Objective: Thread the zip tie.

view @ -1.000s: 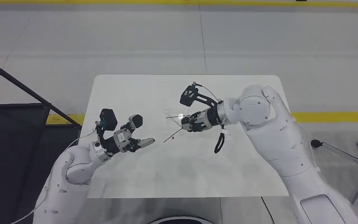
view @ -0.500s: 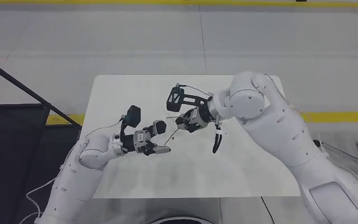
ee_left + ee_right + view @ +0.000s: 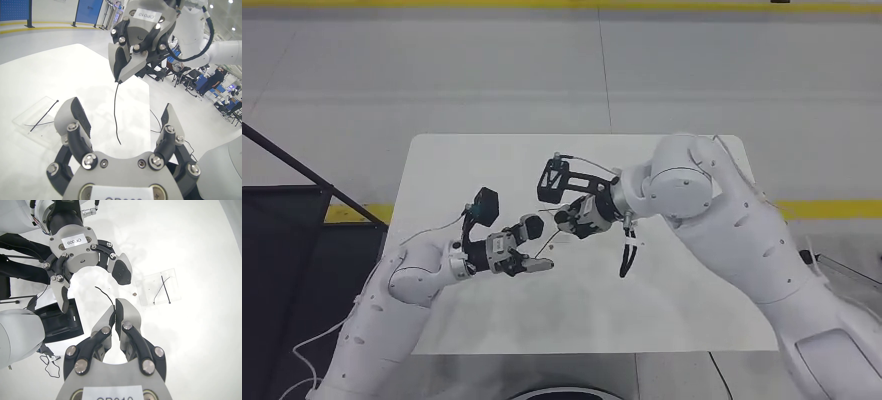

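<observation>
- Fingers (image 3: 80, 115) of left gripper (image 3: 121, 106) stand wide apart with the zip tie's free tip between the pads. In the top view this gripper (image 3: 539, 247) is over the table (image 3: 672, 320), left of centre, and faces the right gripper.
- Zip tie (image 3: 114, 113) is a thin black strand off the table, between the two grippers. One end is pinched at the right gripper's tips. The free tail runs away from them toward the left gripper, and its curved tip ends in the gap between the spread fingers, touching neither. Its long axis follows the line from one gripper to the other. From the right wrist the tail (image 3: 105, 293) sticks out past the fingertips with a slight wave.
- Right gripper (image 3: 114, 303) is closed tight on that end of the zip tie, pads pressed together. In the top view it (image 3: 564, 222) sits just right of the left gripper, tips aimed at it.
- Tray (image 3: 175, 275), clear and flat, lies on the table near both grippers, with two spare ties (image 3: 164, 289) crossed inside it.
- Speck (image 3: 134, 294), small and brown, lies on the table just beside the tray.
</observation>
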